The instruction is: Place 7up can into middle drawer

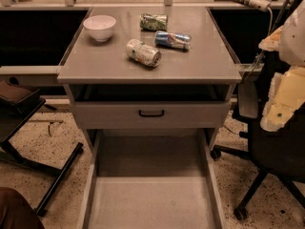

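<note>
7up can (143, 52) lies on side on tabletop (95, 63), right of white bowl (99, 26), not yet picked. Below bowl, middle drawer (152, 199) already pulled out. My pincer in view at right edge, open. Grasp, carry, release all left.

Gripper (279, 111): pale, matt shell, at the right edge beside the cabinet. Far to its left, the 7up can (143, 52): glossy printed metal, on the smooth, matt grey cabinet top (205, 66). Bowl (99, 26), farther left: glossy white. Below-left of the gripper, the middle drawer (151, 199): smooth, matt grey metal.
</note>
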Controlling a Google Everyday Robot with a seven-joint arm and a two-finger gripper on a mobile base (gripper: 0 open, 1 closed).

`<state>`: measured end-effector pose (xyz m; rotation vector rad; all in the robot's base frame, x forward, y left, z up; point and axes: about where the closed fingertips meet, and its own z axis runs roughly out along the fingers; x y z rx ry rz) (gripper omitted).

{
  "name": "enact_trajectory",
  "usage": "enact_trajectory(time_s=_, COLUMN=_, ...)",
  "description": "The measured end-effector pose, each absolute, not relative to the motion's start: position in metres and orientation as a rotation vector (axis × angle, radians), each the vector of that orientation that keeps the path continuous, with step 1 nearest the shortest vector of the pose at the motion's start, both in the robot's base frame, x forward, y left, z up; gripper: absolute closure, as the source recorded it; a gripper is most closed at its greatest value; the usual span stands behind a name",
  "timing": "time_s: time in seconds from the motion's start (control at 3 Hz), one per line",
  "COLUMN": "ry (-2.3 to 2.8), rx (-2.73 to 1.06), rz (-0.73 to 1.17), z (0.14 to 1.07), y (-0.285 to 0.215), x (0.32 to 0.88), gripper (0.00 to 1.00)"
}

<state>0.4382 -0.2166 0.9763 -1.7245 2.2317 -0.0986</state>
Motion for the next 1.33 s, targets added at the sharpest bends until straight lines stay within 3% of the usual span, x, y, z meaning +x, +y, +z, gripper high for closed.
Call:
enact_trajectory(time_s=0.67, ry=2.195, rx=-1.736, rz=-0.095, z=0.971, y=-0.204, x=0.441, gripper=0.00)
enact_trajectory(time_s=1.0, ry=2.110, rx=-1.770, rz=-0.034, z=0.960, y=-0.158, x=0.452, gripper=0.00)
enact_trajectory(time_s=1.33, ry=1.952, rx=-1.817, rz=0.055, z=0.957, y=-0.075, x=0.476, gripper=0.00)
